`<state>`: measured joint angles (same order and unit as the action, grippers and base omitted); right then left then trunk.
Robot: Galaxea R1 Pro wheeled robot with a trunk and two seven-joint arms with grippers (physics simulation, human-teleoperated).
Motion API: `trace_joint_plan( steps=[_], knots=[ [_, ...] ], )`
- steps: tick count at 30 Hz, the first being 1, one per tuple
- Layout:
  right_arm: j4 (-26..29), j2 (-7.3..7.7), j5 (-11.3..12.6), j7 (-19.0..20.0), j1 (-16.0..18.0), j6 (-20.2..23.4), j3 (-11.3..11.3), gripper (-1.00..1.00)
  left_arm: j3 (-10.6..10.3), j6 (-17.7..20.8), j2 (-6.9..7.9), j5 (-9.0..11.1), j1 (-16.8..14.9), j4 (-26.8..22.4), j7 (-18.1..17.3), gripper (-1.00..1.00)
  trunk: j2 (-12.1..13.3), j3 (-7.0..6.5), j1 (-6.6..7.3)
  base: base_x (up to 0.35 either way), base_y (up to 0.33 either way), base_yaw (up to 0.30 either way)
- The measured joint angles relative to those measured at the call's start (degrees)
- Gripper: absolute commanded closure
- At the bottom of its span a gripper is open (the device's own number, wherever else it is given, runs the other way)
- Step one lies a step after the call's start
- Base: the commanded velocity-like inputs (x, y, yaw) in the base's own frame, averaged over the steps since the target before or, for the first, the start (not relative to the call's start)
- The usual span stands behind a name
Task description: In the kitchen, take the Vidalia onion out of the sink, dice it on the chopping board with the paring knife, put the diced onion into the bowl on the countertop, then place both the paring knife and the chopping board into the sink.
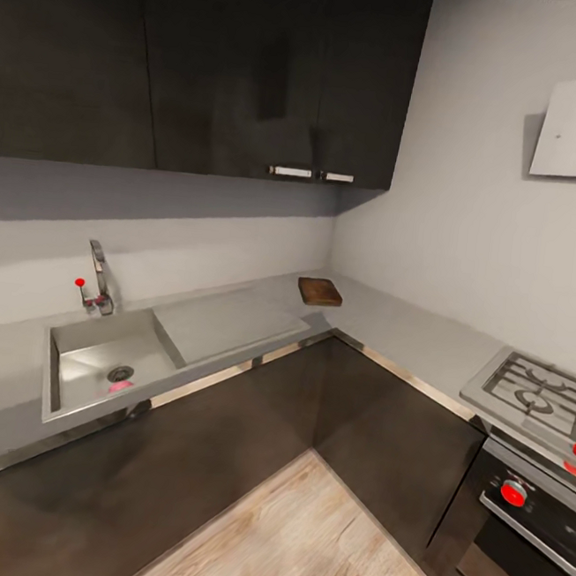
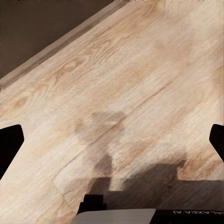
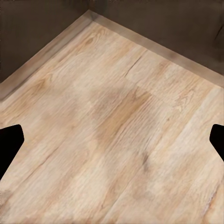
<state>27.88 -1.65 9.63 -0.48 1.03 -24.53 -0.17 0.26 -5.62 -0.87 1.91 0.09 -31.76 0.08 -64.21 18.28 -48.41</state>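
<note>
I see sink (image 1: 107,362) set in countertop (image 1: 391,321), Vidalia onion (image 1: 121,386) pink beside drain inside basin. Chopping board (image 1: 320,291) lies on countertop well right of sink, past drainer, in corner. Left gripper (image 2: 112,140) and right gripper (image 3: 112,140) both spread wide over wood floor (image 3: 116,140), gripping nothing.

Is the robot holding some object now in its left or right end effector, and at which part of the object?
Nothing is held. The left end effector and the right end effector are both open over the wooden floor, with nothing between the fingers.
</note>
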Motion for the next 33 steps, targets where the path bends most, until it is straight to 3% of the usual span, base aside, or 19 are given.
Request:
trace_joint_plan(
  steps=[33],
  knots=[
    [0.00,0.00,0.00,0.00,0.00,0.00,0.00,-1.00,-0.01,0.00,0.00,0.00,-0.01,0.00,0.00,-1.00,13.25,-5.93,7.25,0.000,0.000,0.000]
  ],
)
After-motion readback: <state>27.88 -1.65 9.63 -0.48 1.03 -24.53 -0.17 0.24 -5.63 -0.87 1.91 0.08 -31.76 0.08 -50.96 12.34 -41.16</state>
